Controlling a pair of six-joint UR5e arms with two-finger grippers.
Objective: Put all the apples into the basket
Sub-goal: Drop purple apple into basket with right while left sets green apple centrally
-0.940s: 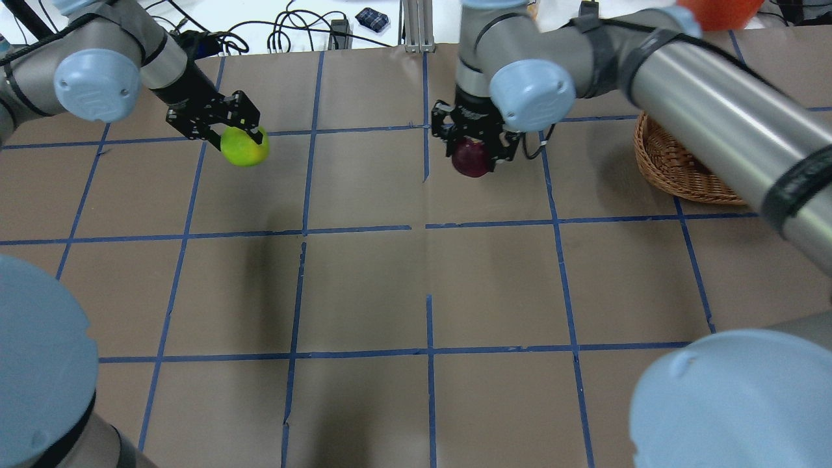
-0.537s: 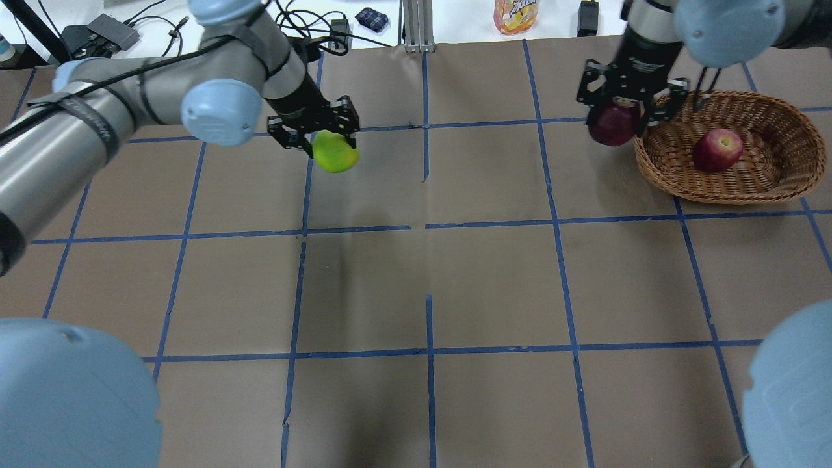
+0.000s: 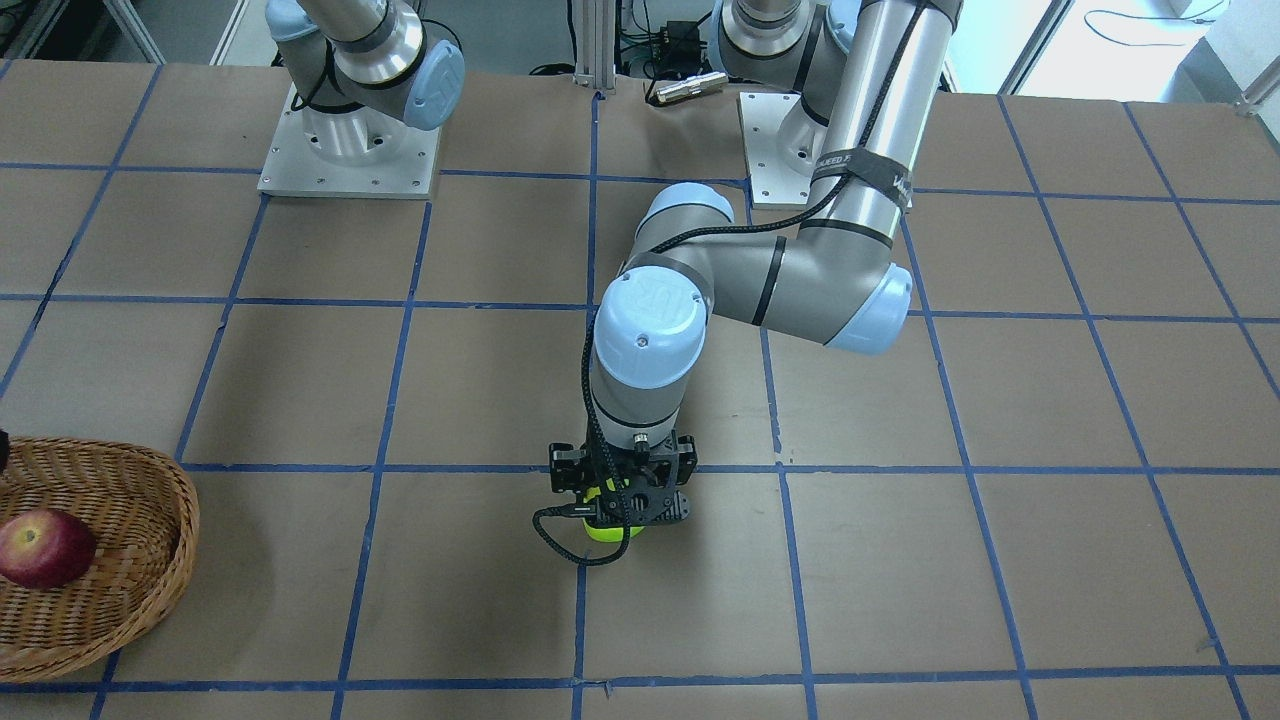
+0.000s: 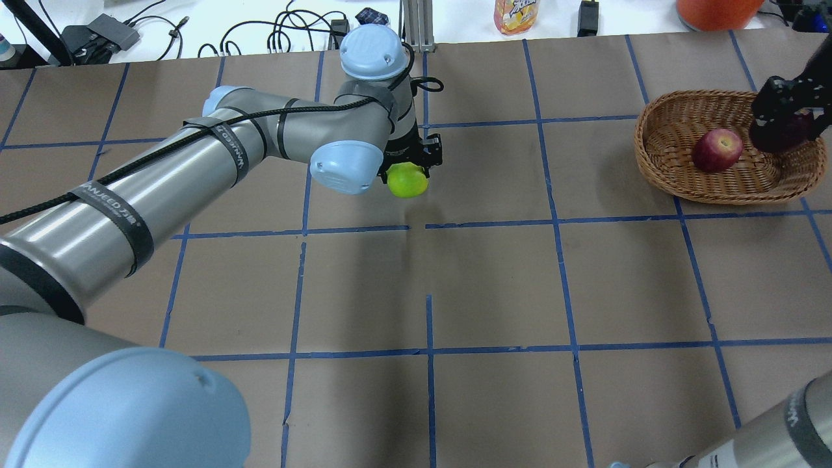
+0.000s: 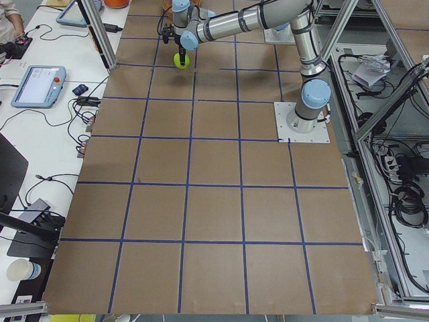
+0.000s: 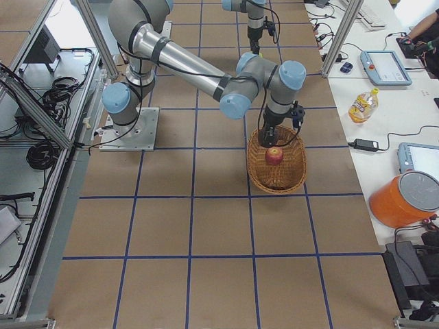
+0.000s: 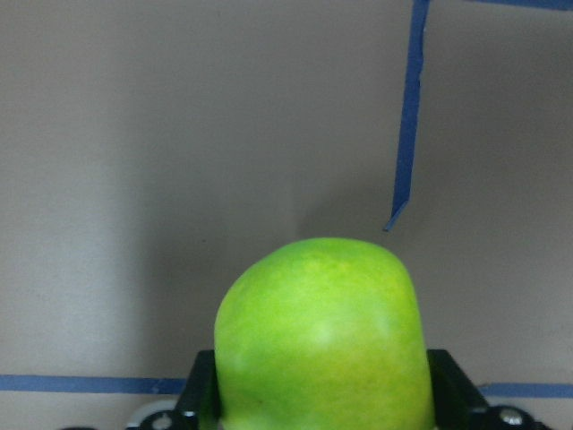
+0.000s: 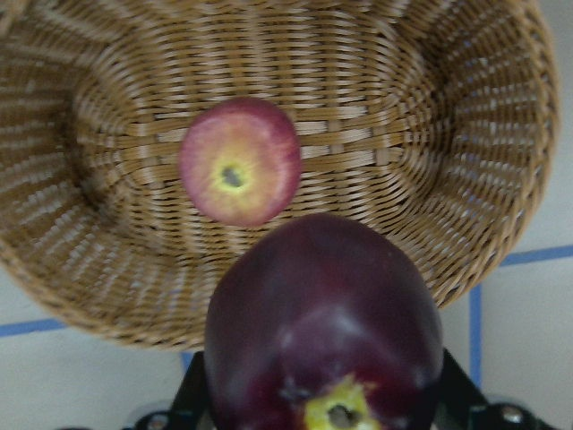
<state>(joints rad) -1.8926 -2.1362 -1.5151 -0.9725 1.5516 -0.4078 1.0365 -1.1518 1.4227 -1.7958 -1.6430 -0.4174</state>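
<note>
My left gripper (image 4: 411,170) is shut on the yellow-green apple (image 4: 407,180) (image 7: 318,336) (image 3: 605,527), held above the table near the middle of its far half. My right gripper (image 4: 788,127) is shut on the dark purple-maroon apple (image 8: 324,322) (image 4: 777,133), which hangs over the right part of the wicker basket (image 4: 663,169) (image 8: 466,116). The red apple (image 4: 717,149) (image 8: 240,161) (image 3: 45,548) (image 6: 274,155) lies inside the basket (image 3: 150,560).
A juice bottle (image 4: 515,15), cables and an orange container (image 4: 718,12) sit beyond the table's far edge. Blue tape lines (image 4: 429,227) grid the brown table. Both arm bases (image 3: 345,150) stand at the robot's side.
The left arm has carried the green apple rightward towards the table's centre line. The right gripper has moved the dark apple from the basket's left rim to above its right part.
</note>
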